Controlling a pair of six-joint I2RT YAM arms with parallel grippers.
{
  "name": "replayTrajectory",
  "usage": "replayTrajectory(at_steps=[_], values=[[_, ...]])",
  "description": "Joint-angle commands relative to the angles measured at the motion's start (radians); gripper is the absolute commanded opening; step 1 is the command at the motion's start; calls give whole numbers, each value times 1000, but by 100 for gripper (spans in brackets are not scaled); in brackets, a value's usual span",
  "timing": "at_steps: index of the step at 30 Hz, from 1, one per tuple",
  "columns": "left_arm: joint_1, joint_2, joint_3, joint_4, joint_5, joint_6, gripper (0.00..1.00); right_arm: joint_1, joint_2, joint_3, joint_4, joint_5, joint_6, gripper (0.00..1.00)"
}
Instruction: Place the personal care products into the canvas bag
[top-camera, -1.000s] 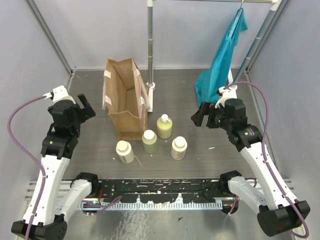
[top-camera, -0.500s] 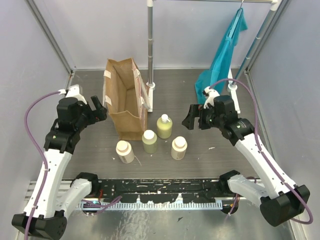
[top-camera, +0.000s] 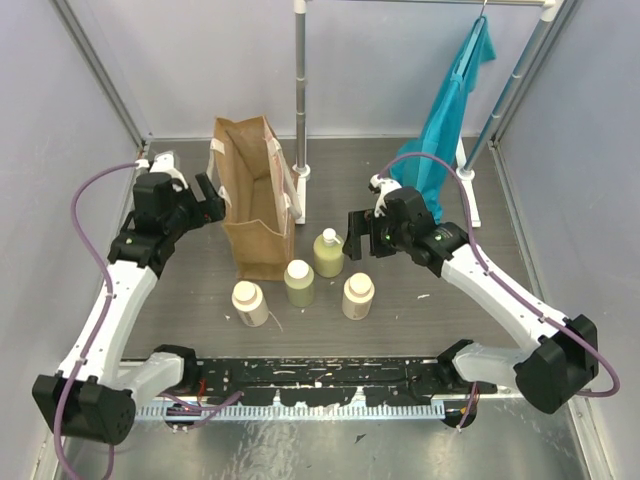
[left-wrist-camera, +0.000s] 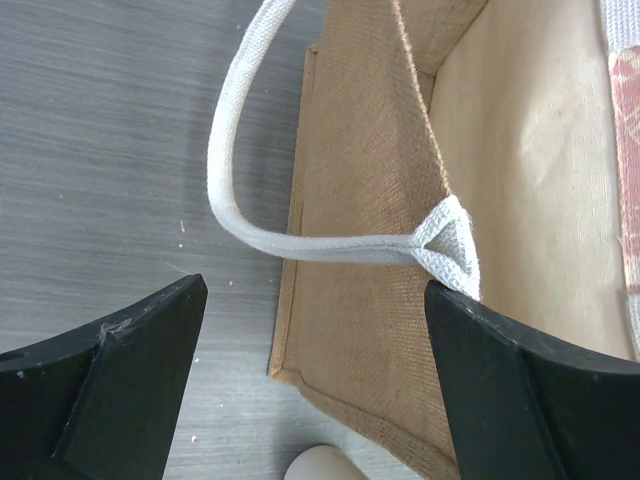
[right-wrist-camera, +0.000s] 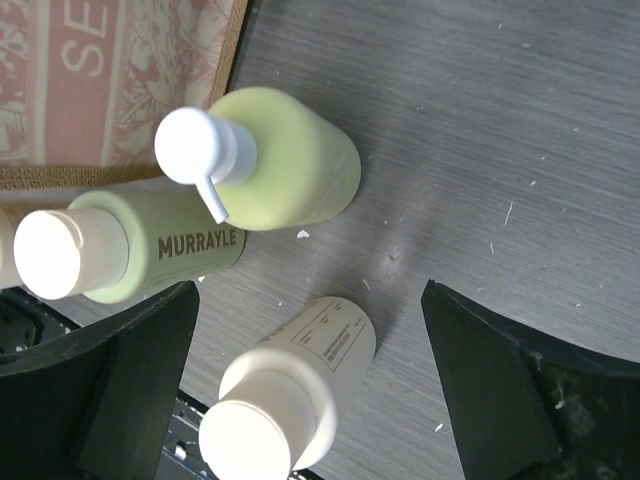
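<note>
Because the canvas bag (top-camera: 252, 205) stood upright with its mouth open, left of centre in the overhead view, it was ready to be loaded from above, though none of the four bottles was inside it. They sat on the table (top-camera: 400, 200) just below and to the right of the bag. The yellow-green bottle (top-camera: 328, 253) without a pump was nearest the bag's lower right corner, and the pump-topped yellow-green bottle (top-camera: 299, 283) was close beside it. One cream bottle (top-camera: 358, 296) stood further right and the other cream bottle (top-camera: 249, 303) lower left. The left gripper (left-wrist-camera: 315, 292) hung with its jaws spread wide and nothing between them, over the bag's left wall and its white strap handle (left-wrist-camera: 235, 150), probably to steady or spread the opening. The right gripper (right-wrist-camera: 310, 295), equally wide and empty, hovered above the bottles, framing the pump bottle and a cream one, likely lining up a first pick. The left arm rose from the lower left corner, bent inward toward the bag. The right arm stretched diagonally from the lower right to the centre, its wrist pitched down.
</note>
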Motion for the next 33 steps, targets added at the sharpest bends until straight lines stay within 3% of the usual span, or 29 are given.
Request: replayTrajectory(at_steps=[1, 11, 16, 33], values=[[-5, 39, 72, 102, 8, 2, 98, 5, 2, 66, 48, 50, -7, 100], [-7, -133, 93, -122, -90, 36, 98, 6, 26, 58, 20, 75, -27, 100], [-7, -194, 91, -127, -97, 39, 98, 6, 48, 60, 17, 66, -35, 100], [-7, 189, 180, 105, -87, 70, 98, 14, 53, 119, -28, 80, -44, 100]])
